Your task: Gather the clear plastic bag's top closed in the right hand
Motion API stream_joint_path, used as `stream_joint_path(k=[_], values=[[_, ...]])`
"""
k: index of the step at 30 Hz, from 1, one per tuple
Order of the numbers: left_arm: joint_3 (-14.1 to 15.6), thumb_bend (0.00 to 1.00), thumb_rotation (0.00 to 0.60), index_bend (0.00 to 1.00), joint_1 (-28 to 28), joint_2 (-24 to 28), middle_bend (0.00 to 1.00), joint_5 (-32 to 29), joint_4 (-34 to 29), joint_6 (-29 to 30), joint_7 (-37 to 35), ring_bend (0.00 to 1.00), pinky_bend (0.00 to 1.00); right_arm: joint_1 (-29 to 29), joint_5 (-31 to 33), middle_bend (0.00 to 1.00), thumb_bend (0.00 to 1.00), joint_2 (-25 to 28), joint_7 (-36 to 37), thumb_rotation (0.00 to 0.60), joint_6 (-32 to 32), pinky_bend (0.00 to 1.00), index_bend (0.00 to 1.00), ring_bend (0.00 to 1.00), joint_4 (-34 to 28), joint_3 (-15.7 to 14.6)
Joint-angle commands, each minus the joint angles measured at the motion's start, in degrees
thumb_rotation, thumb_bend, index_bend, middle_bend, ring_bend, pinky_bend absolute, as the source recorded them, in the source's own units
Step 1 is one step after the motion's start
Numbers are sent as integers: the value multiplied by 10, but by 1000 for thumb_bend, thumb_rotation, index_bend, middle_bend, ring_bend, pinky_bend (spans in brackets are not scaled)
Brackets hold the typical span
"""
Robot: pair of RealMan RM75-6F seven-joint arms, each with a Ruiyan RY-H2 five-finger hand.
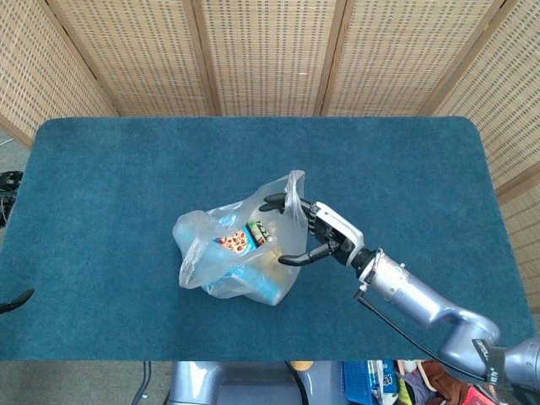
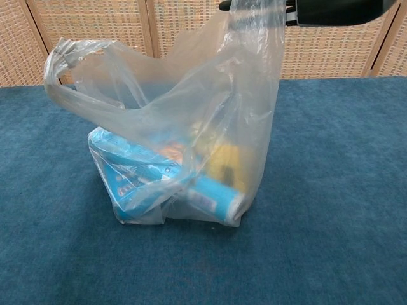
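Nearest the robot, the right arm (image 1: 422,297) reaches in from the lower right over the blue table (image 1: 101,186), its silver forearm ending at the right hand (image 1: 325,232). The fingers (image 1: 275,203) are spread wide apart in a curved, open claw, one dark set at the bag's upper edge and another (image 1: 291,259) lower down at its side; they sit against the right flank of the plastic but have not closed on it (the film is not yet bunched in the palm). In the chest view the hand shows only as a dark shape at the top edge, level with the bag's raised right corner.

The clear plastic bag (image 1: 240,249) stands just left of the hand, near the middle of the table, its top loose and gaping. Inside lie a blue packet (image 2: 137,175), a printed snack packet (image 1: 237,242) and something yellow (image 2: 226,162).

Beyond the table's far edge stands a woven screen (image 1: 270,51).

The left hand shows only as a dark tip at the left edge of the head view.
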Motion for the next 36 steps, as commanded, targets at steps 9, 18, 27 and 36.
stream_joint_path(k=[9,18,27,36], values=[[-2,152,600,0,-3,0,0,-7,2,-7,-3,0,0,1,75,256,0,-64,-23,600,32,0,206,97,21,40],[-2,152,600,0,-4,0,0,-6,1,-10,-1,0,0,-6,111,265,4,-102,4,600,41,20,211,107,13,72],[-1,151,600,0,-4,1,0,-6,1,-11,-2,0,0,1,65,307,33,-114,81,600,-37,118,242,147,11,83],[-1,152,600,0,-6,2,0,-8,2,-16,-5,0,0,26,9,325,49,-125,112,600,-110,135,265,165,16,70]])
